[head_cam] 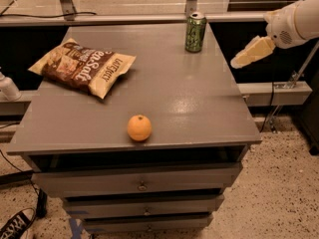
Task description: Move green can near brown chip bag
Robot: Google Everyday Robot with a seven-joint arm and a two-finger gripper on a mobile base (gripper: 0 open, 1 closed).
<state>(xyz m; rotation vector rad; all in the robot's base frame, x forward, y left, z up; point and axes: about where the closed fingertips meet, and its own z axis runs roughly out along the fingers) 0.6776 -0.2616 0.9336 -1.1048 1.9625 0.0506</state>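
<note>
Grey cabinet top (199,98) is carrying it all: the can (195,32) is standing upright at the far edge, well apart from the bag (82,67) lying at the left, an orange (139,128) sitting near the front. I am holding my gripper (251,52) off the right edge, near the can; its fingers are wide apart. I am judging that coming in level at mid-height, squarely around the can, is keeping it from tipping
</note>
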